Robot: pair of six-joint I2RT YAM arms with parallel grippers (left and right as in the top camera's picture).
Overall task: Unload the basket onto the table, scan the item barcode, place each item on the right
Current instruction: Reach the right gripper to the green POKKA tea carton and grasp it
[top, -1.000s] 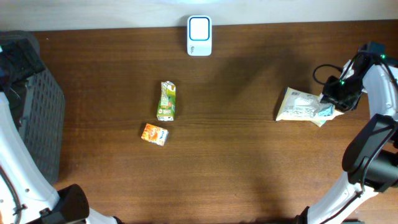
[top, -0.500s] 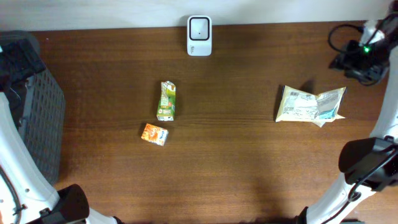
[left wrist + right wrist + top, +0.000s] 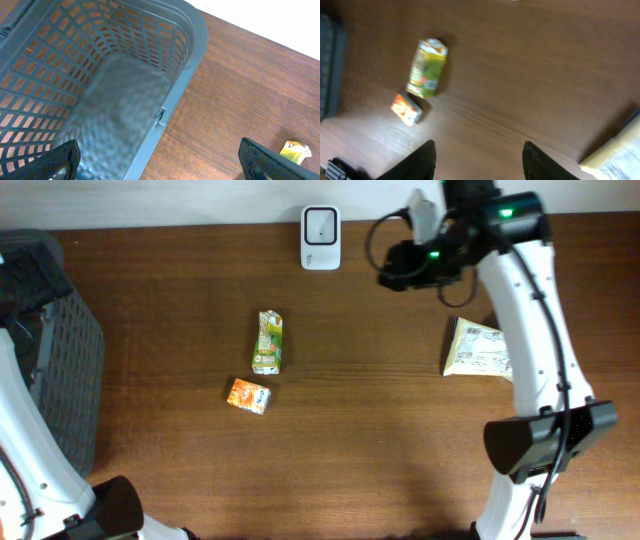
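The right hand (image 3: 481, 162) hovers empty, jaws parted, near the scanner (image 3: 320, 223), well apart from the green carton (image 3: 268, 342) and orange packet (image 3: 248, 395) lying on the desk (image 3: 380, 440). The left hand (image 3: 160, 162) hangs wide open over the grey basket (image 3: 194, 35). Likely a fresh pick: descend on the carton, grip across its narrow sides, then turn its barcode toward the scanner.

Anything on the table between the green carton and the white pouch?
Nothing: overhead shows bare table between the green carton and the white pouch.

Cream pouch (image 3: 476, 350) lies flat, well apart from white scanner (image 3: 320, 237)
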